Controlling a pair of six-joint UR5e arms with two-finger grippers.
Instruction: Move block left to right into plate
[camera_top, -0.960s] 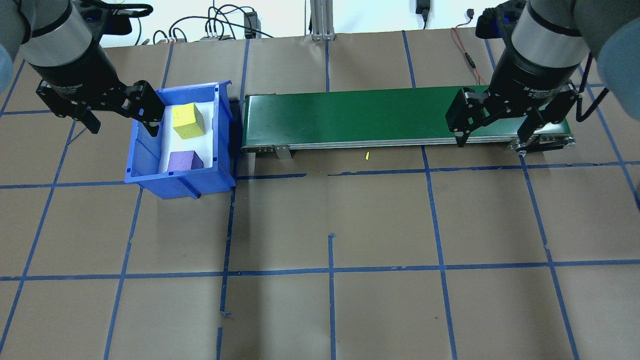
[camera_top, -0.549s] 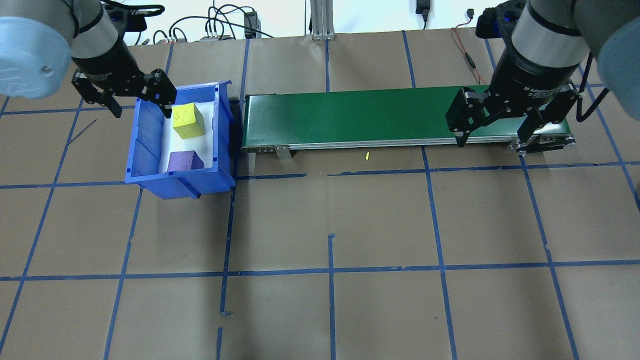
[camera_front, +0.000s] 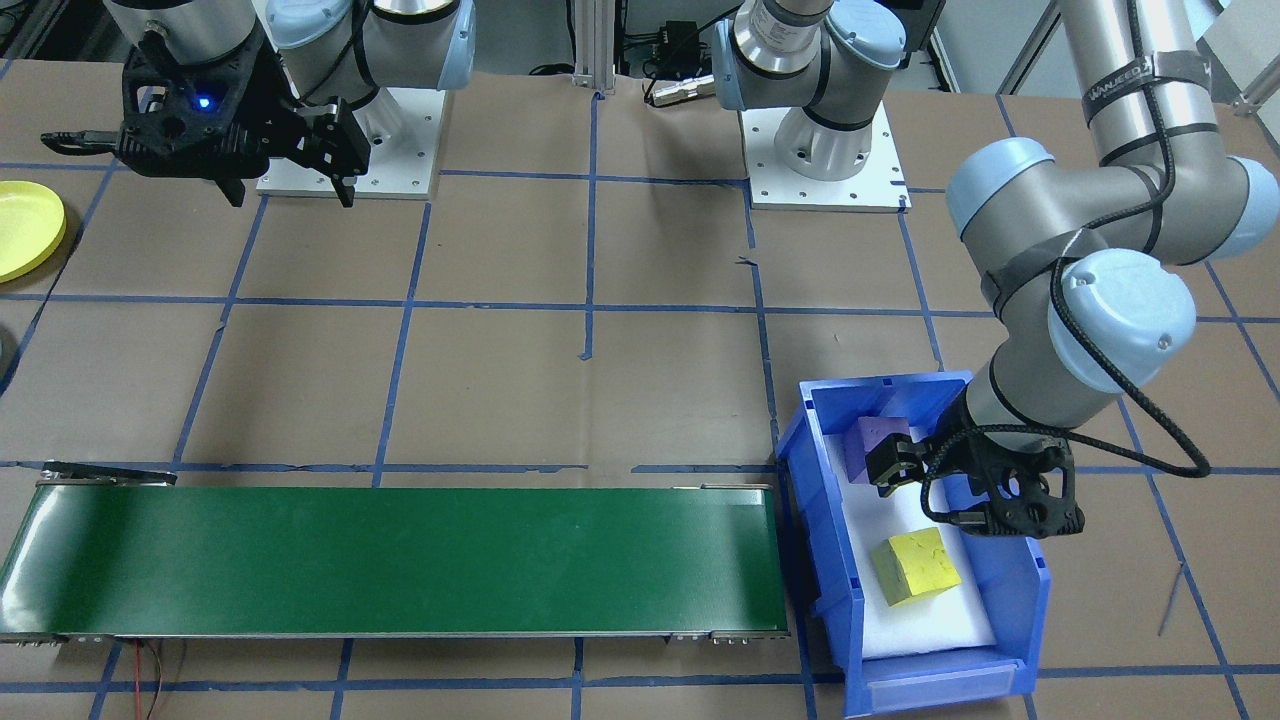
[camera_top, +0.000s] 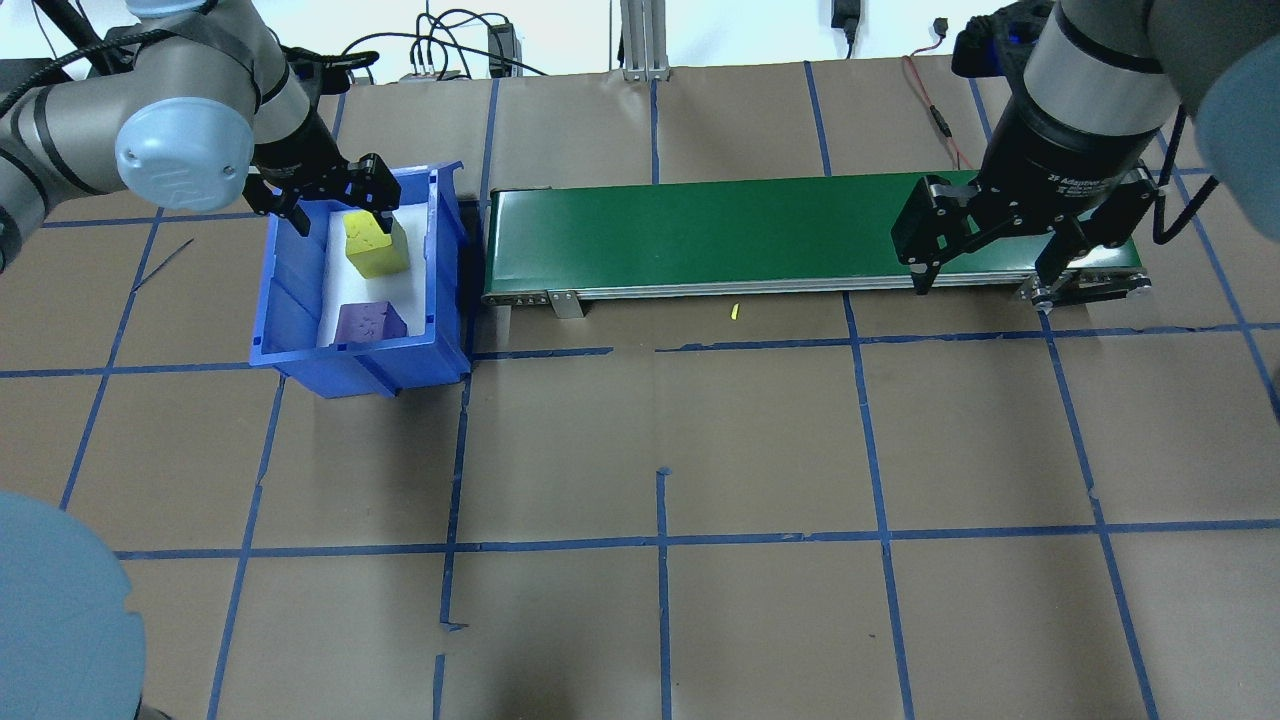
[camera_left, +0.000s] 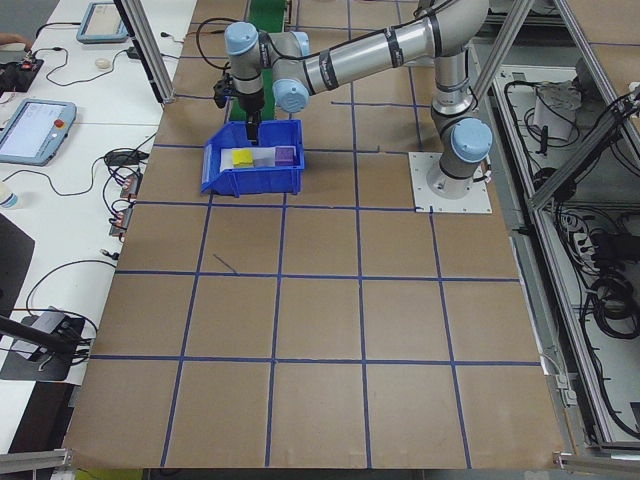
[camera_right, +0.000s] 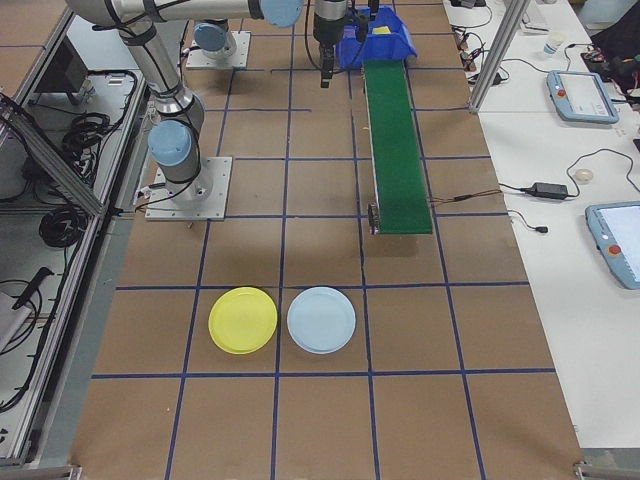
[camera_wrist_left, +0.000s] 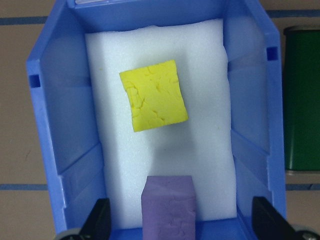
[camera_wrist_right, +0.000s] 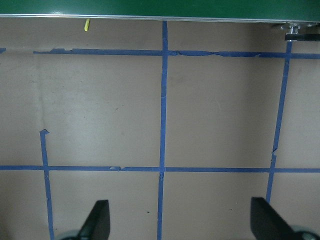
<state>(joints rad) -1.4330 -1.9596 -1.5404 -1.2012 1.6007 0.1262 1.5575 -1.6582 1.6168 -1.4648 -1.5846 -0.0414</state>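
Yellow block (camera_top: 374, 246) sits on white foam in blue bin (camera_top: 290, 318), upper left of overhead frame, purple block (camera_top: 368, 323) just below. You see left gripper (camera_top: 330, 200) now over bin, moved in from outside; fingers spread, empty. Right gripper (camera_top: 990, 270) unchanged, fingers released. Only right-side view shows whole yellow plate (camera_right: 243, 320), lower left.

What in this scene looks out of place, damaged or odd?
Only small things. A tiny yellow scrap lies on the paper beside the green conveyor belt. The yellow block has a cracked top and sits askew in the blue bin.
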